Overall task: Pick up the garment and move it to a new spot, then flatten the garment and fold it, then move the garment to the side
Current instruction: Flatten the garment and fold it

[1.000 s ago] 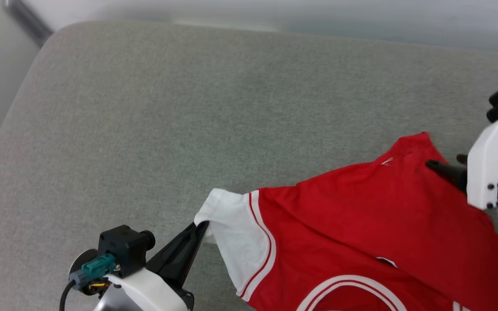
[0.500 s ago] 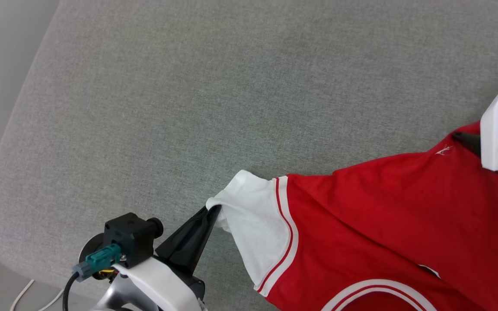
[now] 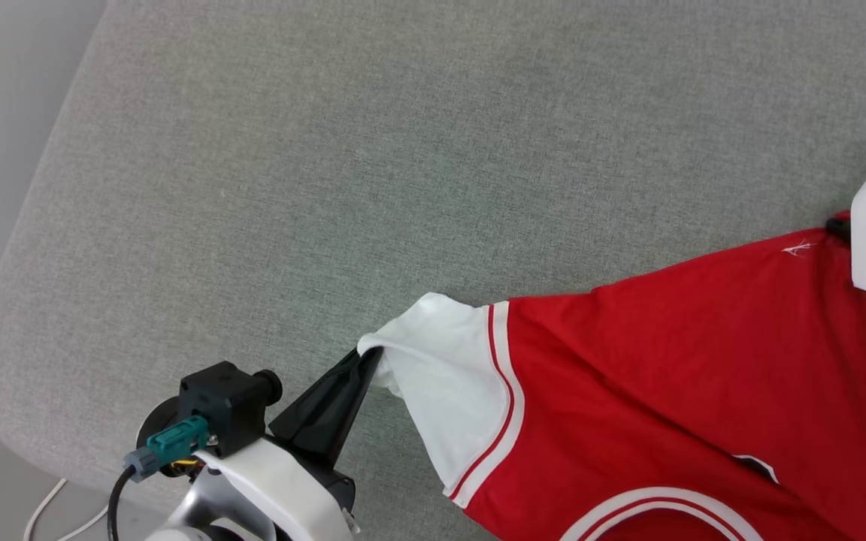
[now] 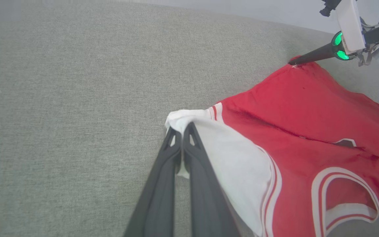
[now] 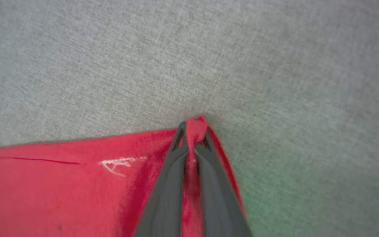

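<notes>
**Garment and grippers, seen from the head and both wrists.** The garment (image 3: pixel 666 376), red with a white short sleeve (image 3: pixel 440 398) bordered by red-and-white stripe trim (image 3: pixel 507 391), lies on a grey woven surface (image 3: pixel 328 188). It occupies the lower right of the head view and runs past that view's bottom and right edges. The sleeve points to the robot's left.

The left gripper (image 4: pixel 182 130) has its two dark fingers pressed together on the sleeve's outer edge, pinching the white cloth at its tip. At the opposite end, the right gripper (image 5: pixel 193 131) is closed on a red corner (image 5: pixel 196 123) of the garment, and a tuft of fabric stands up between the fingertips. A small white thread mark (image 3: pixel 797 248) sits just beside that corner. The cloth spans the two grippers, and its upper edge runs in a nearly straight line from sleeve to corner.

One second earlier the right gripper's fingers were spread over the red cloth near that corner. The left gripper pinched the sleeve then as now. The head camera has also shifted between frames.
</notes>
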Tool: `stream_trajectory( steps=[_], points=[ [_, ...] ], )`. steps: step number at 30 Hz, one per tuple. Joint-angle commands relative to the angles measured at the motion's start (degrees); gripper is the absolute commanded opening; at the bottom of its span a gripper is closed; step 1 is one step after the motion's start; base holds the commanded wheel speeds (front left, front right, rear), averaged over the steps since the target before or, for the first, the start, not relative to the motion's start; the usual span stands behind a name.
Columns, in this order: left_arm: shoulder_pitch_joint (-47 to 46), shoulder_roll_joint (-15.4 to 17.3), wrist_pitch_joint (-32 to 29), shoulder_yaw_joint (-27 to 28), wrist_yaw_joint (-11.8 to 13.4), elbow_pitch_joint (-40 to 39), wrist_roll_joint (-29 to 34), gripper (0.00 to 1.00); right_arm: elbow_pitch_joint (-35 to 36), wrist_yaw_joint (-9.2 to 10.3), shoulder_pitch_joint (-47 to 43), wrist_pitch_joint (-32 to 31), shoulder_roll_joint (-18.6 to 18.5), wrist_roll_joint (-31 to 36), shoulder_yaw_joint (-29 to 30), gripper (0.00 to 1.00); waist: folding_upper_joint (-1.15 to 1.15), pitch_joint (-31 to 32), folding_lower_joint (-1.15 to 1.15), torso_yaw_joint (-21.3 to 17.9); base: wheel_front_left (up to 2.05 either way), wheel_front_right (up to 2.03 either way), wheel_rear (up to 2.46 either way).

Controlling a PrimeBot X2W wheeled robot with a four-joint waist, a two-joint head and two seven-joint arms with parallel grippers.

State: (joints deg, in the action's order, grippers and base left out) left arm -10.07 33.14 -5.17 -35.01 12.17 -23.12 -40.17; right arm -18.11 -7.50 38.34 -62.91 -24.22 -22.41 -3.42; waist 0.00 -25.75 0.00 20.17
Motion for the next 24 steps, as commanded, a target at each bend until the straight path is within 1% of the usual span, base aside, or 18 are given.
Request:
stream_trajectory(
  steps=[1, 7, 13, 16, 20, 24],
  points=[
    [-0.8, 0.1, 0.3, 0.3, 0.1, 0.1, 0.0, 0.0, -2.9, 0.02, -4.0, -0.5, 0.9, -0.8, -1.2, 0.0, 0.0, 0.9, 0.0, -0.4, 0.0, 0.0, 0.0],
    [0.0, 1.0, 0.3, 0.9, 0.7, 0.2, -0.1, 0.0, -1.7, 0.02, -2.5, 5.7, 0.9, -3.4, -0.9, 0.0, 0.0, 5.7, 0.0, -2.7, 0.0, 0.0, 0.0],
    [1.3, 2.6, -0.6, 1.7, 1.8, -0.5, -0.2, 0.0, 1.3, 0.02, -3.4, 11.5, -0.6, -7.5, -2.2, 0.0, 0.0, 12.7, 0.0, -6.2, 0.0, 0.0, 0.0],
    [2.2, 3.4, -1.1, 1.9, 2.3, -1.4, -0.3, 0.0, 3.8, 0.02, -4.1, 15.0, -1.7, -9.0, -3.0, 0.0, 0.0, 16.3, 0.0, -8.3, 0.0, 0.0, 0.0],
    [2.9, 4.4, -0.6, 3.6, 3.8, -3.0, -0.4, 0.0, 7.9, 0.02, -5.6, 18.0, -2.9, -11.5, -3.0, 0.0, 0.0, 20.8, 0.0, -10.9, 0.0, 0.0, 0.0],
    [2.0, 5.8, -0.3, 5.6, 4.9, -5.0, 0.3, 0.0, 13.3, 0.02, -6.8, 19.3, -2.7, -14.5, -0.4, 0.0, 0.0, 24.2, 0.0, -13.5, 0.0, 0.0, 0.0]
  ],
)
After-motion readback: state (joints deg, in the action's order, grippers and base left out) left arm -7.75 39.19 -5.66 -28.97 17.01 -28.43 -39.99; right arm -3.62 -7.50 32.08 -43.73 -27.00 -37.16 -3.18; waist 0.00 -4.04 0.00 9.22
